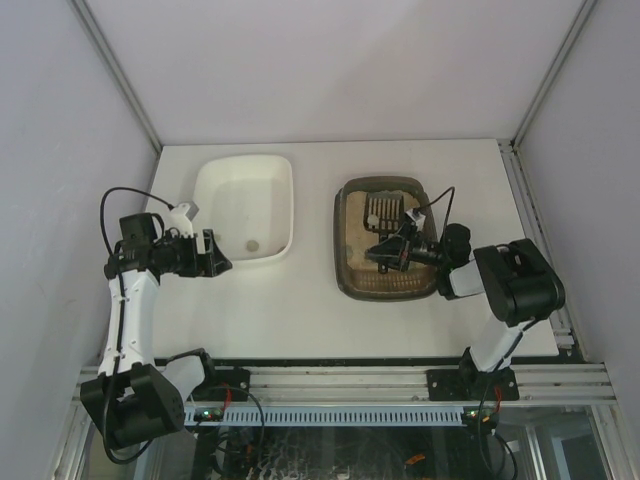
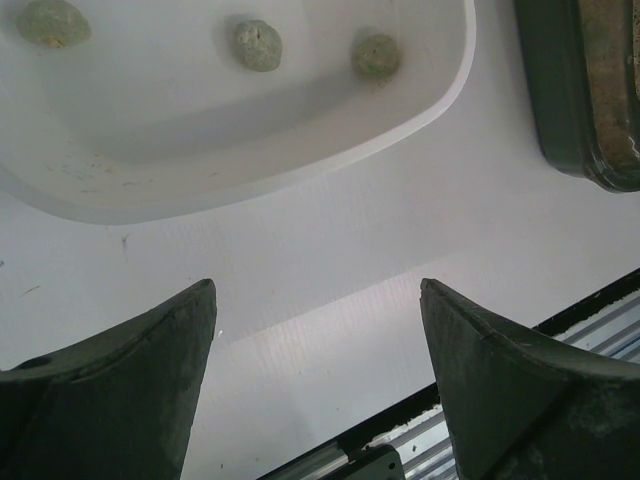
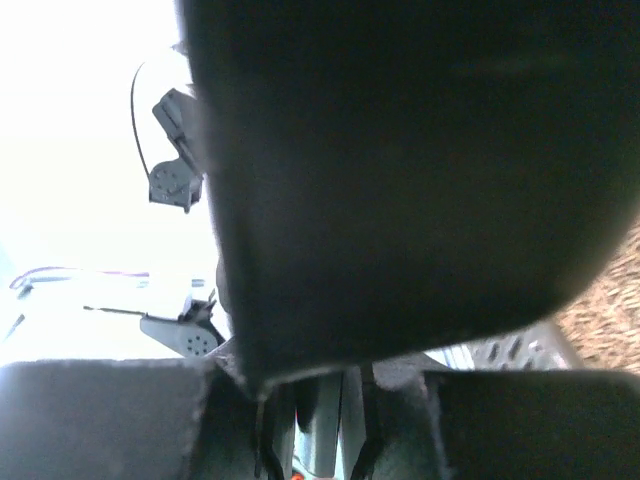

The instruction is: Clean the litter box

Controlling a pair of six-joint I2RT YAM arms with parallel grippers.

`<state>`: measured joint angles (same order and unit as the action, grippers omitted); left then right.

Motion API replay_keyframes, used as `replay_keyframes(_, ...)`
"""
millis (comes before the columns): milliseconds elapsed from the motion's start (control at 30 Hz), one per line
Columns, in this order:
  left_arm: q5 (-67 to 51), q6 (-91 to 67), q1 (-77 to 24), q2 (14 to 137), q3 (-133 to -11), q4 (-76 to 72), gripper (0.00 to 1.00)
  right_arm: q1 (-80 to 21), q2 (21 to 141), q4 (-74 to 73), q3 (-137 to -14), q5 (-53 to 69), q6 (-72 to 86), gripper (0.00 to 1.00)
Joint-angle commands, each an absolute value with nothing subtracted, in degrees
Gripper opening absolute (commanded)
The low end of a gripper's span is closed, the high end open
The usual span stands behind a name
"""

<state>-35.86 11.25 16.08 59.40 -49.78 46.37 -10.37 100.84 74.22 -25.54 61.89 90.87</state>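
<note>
Since the dark brown translucent rectangular plastic litter box sits flat on the right half of the white surface, directly ahead of the right arm, with beige sandy litter over its floor, it probably handles as a stiff but thin-walled tray made bottom-heavy by loose grain. Tip it and the litter would slide and spill, so any hold belongs on the rim of a long side, kept level, and the smooth plastic looks slippery under hard fingers. Inside it, toward the far end, lies the head of a black slotted plastic scoop. The right end effector hovers over the box with its jaws closed, and from overhead it appears clamped on the scoop's handle, though its wrist view is mostly blocked by a dark blurred shape. Apart to the left stands a white rounded rectangular plastic tub holding three small greenish-grey lumps. The left end effector hangs just beside the tub's near edge, jaws wide apart and empty. Plain pale walls enclose the surface on three sides, and an aluminium rail carries both arm bases along the near edge.
</note>
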Motion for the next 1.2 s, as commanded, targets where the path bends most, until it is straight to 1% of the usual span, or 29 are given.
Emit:
replay_keyframes(0, -37.5, 12.5, 15.5, 59.0, -49.8, 46.2, 0.87, -9.4, 93.3, 66.4, -26.1, 62.8, 83.5, 0.0)
replay_keyframes(67, -37.6, 12.6, 15.3, 59.2, -50.0, 46.5, 0.86, -5.6, 92.2, 73.5, -24.8, 61.4, 87.3, 0.0)
replay_keyframes(100, -37.4, 12.6, 15.3, 58.9, -49.9, 46.5, 0.87, -6.8, 91.1, 71.3, -25.8, 62.0, 86.2, 0.0)
replay_keyframes(133, -37.3, 12.6, 15.3, 58.5, -49.9, 46.5, 0.87, -8.7, 88.1, 63.6, -28.0, 62.5, 81.9, 0.0)
replay_keyframes(167, -37.3, 12.7, 15.3, 58.0, -49.9, 46.5, 0.87, -10.4, 85.1, 53.3, -29.8, 62.0, 74.0, 0.0)
replay_keyframes(233, -37.2, 12.6, 15.3, 57.0, -49.8, 46.5, 0.87, -13.5, 78.8, 30.3, -34.5, 58.1, 55.7, 0.0)
replay_keyframes(267, -37.1, 12.6, 15.3, 56.6, -50.0, 46.6, 0.87, -14.6, 76.5, 23.1, -36.5, 56.0, 50.5, 0.0)
replay_keyframes(367, -35.2, 13.4, 15.3, 54.9, -51.9, 47.3, 0.87, -16.9, 72.3, 13.9, -40.5, 51.6, 42.9, 0.0)
replay_keyframes(433, -33.2, 14.2, 15.3, 53.4, -54.3, 48.0, 0.87, -20.7, 71.5, 1.5, -45.8, 46.0, 34.7, 0.0)
replay_keyframes(467, -32.2, 14.3, 15.3, 52.9, -55.7, 48.2, 0.87, -22.6, 72.2, -2.5, -49.0, 44.0, 31.7, 0.0)
replay_keyframes(533, -29.7, 14.3, 15.3, 51.9, -58.5, 48.4, 0.87, -25.0, 74.7, -4.7, -52.9, 43.3, 30.6, 0.0)
replay_keyframes(633, -26.0, 13.5, 15.3, 50.9, -62.5, 48.5, 0.87, -26.8, 79.3, 2.6, -53.8, 46.1, 35.8, 0.0)
replay_keyframes(767, -19.1, 11.3, 15.5, 51.7, -66.5, 49.5, 0.88, -28.8, 88.3, 15.0, -55.2, 50.8, 47.3, 0.0)
replay_keyframes(833, -16.5, 10.1, 16.2, 52.2, -66.9, 49.3, 0.87, -30.8, 93.3, 16.0, -59.0, 50.3, 48.6, 0.0)
replay_keyframes(900, -14.1, 8.2, 17.6, 52.5, -66.9, 48.7, 0.87, -33.8, 97.4, 7.0, -66.4, 45.8, 42.8, 0.0)
replay_keyframes(967, -14.3, 6.4, 20.5, 53.0, -67.2, 48.6, 0.87, -37.8, 101.8, -8.3, -76.5, 38.2, 35.1, 0.0)
replay_keyframes(1067, -15.9, 4.7, 24.8, 52.7, -67.3, 48.3, 0.87, -42.1, 111.0, -27.3, -93.4, 29.0, 28.5, 0.0)
replay_keyframes(1167, -15.6, 5.6, 25.7, 52.2, -67.0, 48.9, 0.87, -45.8, 119.6, -39.8, -108.1, 21.4, 23.6, 0.0)
